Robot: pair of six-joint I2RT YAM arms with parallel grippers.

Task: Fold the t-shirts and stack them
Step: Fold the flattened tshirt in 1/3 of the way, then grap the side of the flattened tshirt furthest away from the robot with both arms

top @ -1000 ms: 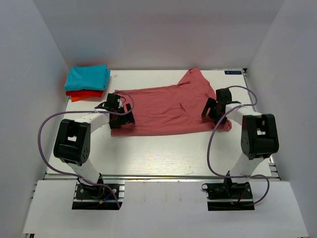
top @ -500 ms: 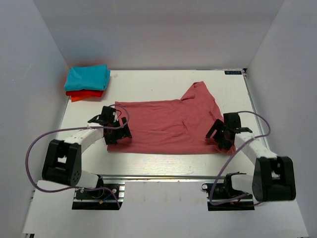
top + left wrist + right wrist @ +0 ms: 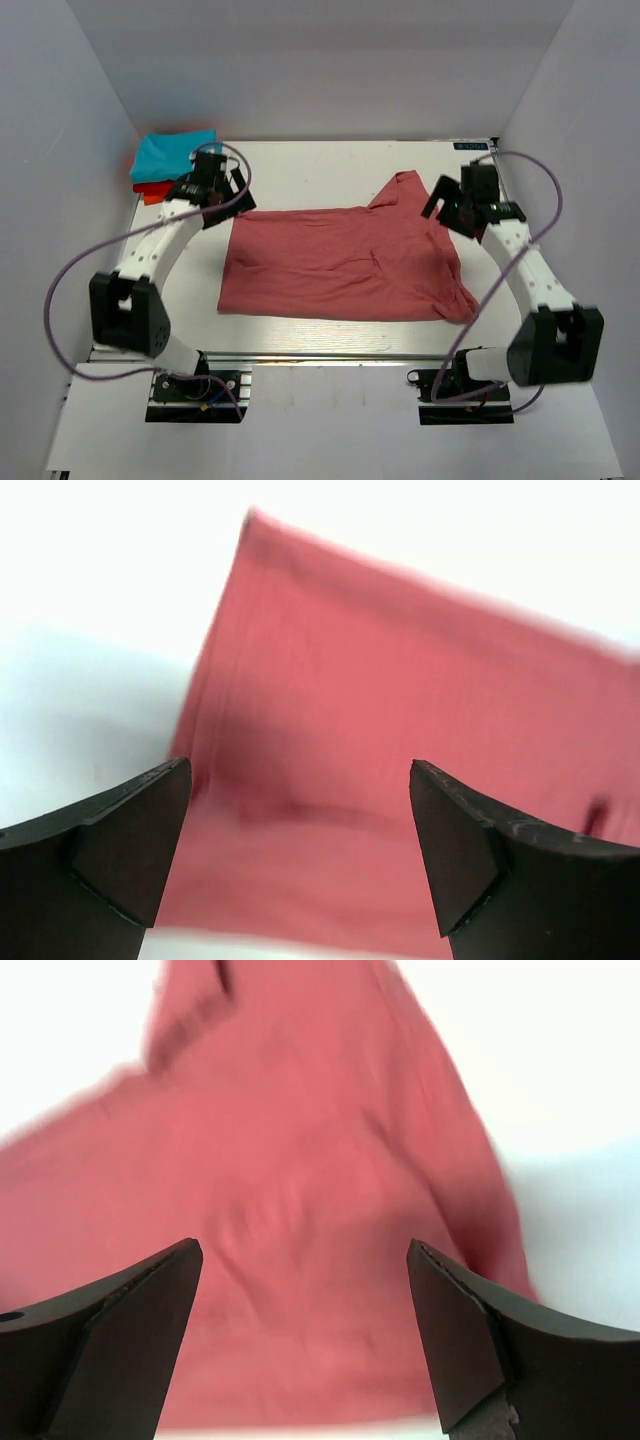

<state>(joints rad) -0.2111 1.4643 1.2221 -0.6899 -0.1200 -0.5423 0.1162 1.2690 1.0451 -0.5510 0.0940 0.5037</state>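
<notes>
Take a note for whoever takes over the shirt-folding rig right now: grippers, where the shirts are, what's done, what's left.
Left gripper: open, empty, near the pink t-shirt's far left corner.
Right gripper: open, empty, over its far right side.
Turquoise t-shirt: folded, on the folded red and orange t-shirts, at the table's far left corner.
Done: three folded and stacked.
Left: fold the pink one small and add it to the stack.

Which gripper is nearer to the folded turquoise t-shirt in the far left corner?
Left. The left gripper is close beside the turquoise t-shirt, on its right; the right gripper is far across the table, by the salmon-pink t-shirt.
</notes>
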